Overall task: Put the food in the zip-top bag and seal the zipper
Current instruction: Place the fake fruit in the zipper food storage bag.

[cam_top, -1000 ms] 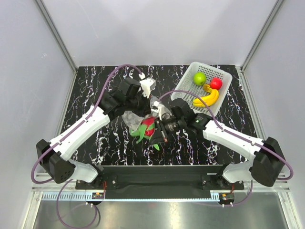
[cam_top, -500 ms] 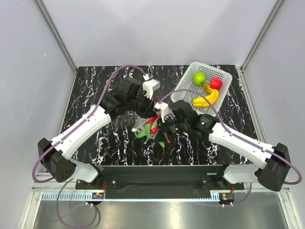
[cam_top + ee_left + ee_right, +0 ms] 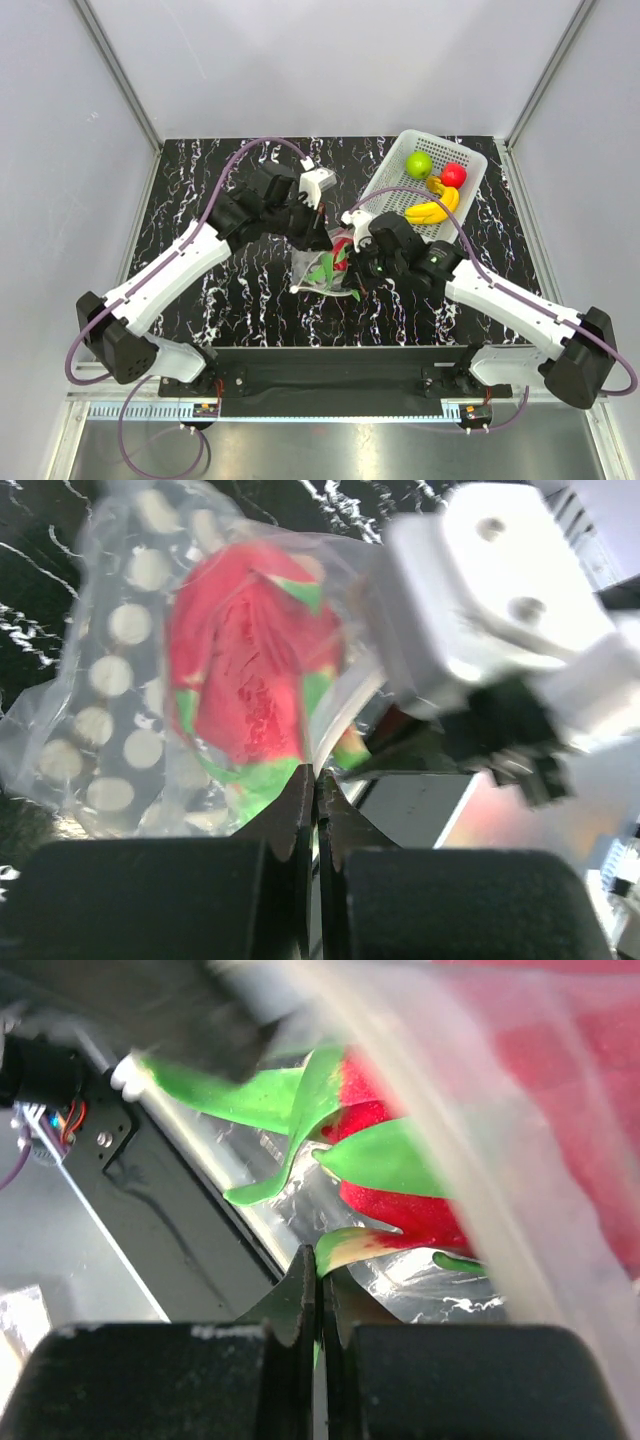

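Observation:
The zip-top bag (image 3: 308, 272), clear with white dots, hangs just above the marbled table between the two arms. My left gripper (image 3: 325, 238) is shut on the bag's mouth edge; in the left wrist view a thin clear strip runs between its fingertips (image 3: 318, 772). The red green-topped fruit (image 3: 250, 670) shows through the dotted film (image 3: 110, 680). My right gripper (image 3: 350, 262) is shut on one of that fruit's leaf tips (image 3: 372, 1245), with the red body (image 3: 400, 1205) just beyond and the bag film (image 3: 560, 1160) draped over it. The zipper cannot be told from the film.
A white perforated basket (image 3: 470, 158) stands at the back right. It holds a green round fruit (image 3: 418, 165), a red round one (image 3: 454, 175) and a yellow banana bunch (image 3: 432, 210). The enclosure's walls close in on both sides.
The right gripper has carried the red fruit right and away from the arm bases. The bag has shifted right with the left gripper and now wraps the fruit.

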{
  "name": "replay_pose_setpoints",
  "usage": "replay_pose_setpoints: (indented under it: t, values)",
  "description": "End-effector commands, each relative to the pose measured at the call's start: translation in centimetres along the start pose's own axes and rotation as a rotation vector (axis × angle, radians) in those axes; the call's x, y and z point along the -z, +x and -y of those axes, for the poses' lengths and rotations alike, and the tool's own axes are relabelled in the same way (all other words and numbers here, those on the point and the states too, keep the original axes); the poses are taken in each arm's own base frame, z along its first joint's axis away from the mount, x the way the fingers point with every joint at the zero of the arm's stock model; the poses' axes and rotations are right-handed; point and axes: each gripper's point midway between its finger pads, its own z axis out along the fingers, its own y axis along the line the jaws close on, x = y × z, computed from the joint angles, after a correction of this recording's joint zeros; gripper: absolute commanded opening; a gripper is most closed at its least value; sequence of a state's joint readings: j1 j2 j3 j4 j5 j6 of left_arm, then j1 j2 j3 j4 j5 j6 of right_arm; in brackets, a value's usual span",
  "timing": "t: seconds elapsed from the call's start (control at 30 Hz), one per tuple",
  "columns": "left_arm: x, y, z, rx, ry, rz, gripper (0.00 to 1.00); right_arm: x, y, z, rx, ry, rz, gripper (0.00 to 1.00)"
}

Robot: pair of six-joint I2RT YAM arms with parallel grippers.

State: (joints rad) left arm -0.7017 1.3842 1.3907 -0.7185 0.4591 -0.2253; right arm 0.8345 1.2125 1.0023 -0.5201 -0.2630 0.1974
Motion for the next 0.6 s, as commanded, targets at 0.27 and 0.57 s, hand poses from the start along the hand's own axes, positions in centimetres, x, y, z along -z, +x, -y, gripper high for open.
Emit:
replay_pose_setpoints:
  t: [0.27, 0.57]
  values:
    - [1.5, -1.7, 5.3, 0.141, 0.135, 0.129, 0.00, -1.8, -7.8, 2.4, -0.254, 0.156, 0.307, 0.14]
    - [2.0, -2.6, 4.8, 0.222, 0.119, 0.192, 0.00, 0.6, -9.6, 0.7, -0.266, 0.075, 0.431, 0.64]
